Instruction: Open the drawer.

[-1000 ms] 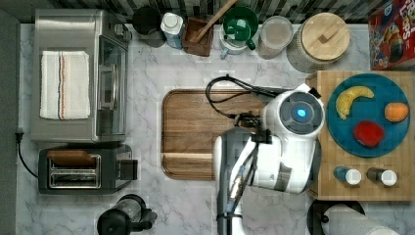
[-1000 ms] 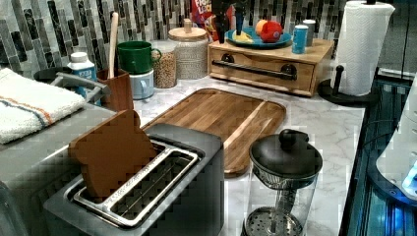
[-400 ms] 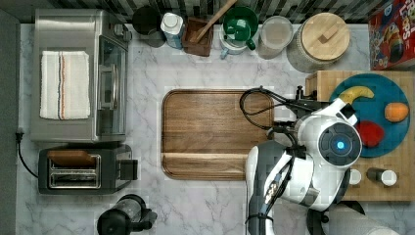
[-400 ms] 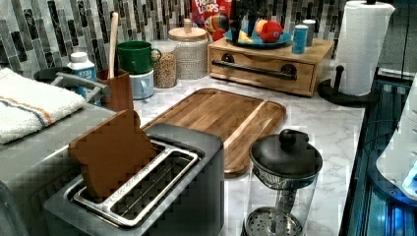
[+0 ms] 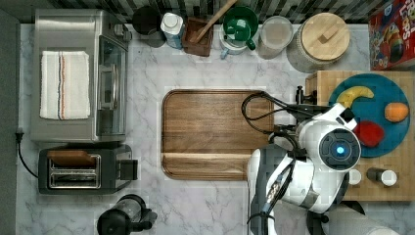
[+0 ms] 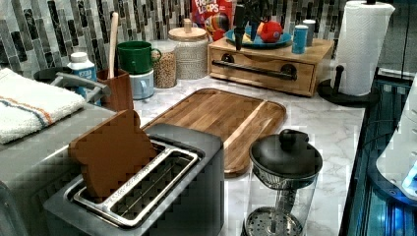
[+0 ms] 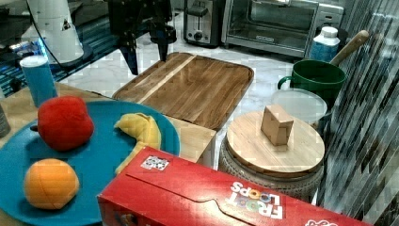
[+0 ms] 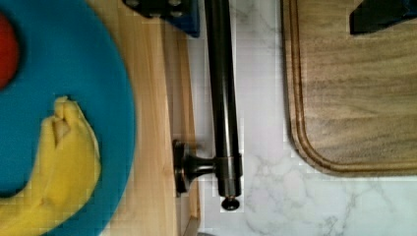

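The drawer [image 6: 263, 71] sits shut at the back edge of the marble counter [image 6: 319, 132], its black bar handle [image 8: 223, 98] facing the wooden tray [image 5: 210, 133]. The gripper [image 7: 146, 44] hangs above that handle, fingers [image 7: 163, 47] spread wide and holding nothing, the bar lying between them in the wrist view.

Drawer [image 6: 263, 73]: light bamboo wood, wide & shallow, sitting fully closed at left view's back right; long black bar handle [image 8: 223, 98] running across front.
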Tool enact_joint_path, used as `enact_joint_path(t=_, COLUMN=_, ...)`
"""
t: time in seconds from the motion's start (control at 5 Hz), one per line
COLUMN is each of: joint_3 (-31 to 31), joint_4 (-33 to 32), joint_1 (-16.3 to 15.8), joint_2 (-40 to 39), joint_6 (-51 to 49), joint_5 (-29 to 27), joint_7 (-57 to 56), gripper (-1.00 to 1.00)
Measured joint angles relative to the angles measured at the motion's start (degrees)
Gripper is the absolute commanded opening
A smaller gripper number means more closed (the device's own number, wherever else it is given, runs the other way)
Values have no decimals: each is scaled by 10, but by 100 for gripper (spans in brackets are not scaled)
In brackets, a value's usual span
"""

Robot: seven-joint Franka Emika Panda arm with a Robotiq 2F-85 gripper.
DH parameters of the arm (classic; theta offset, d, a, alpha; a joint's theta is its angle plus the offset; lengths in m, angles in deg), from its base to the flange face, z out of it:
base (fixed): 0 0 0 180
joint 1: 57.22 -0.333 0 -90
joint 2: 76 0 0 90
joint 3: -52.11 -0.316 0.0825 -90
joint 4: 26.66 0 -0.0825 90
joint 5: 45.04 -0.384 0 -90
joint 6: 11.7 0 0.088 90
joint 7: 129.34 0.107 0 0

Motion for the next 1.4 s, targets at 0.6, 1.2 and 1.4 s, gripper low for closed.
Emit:
enact_joint_path(t=0.6, joint_3=0, joint_4=-20, joint_1=7, joint_2=-64, joint_6=133, joint_5=13, joint_7=-24, gripper=100)
enact_joint_path(t=1.2, joint_3=3, joint_4=-69, joint_1=12, joint_2=-107, joint_6=181, joint_5=15, joint_7=-24, gripper=100)
enact_joint_path(t=1.4, joint_3=3, joint_4=-71, joint_1=11, joint_2=-101, joint_6=177, joint_5=12, joint_7=-24, gripper=100)
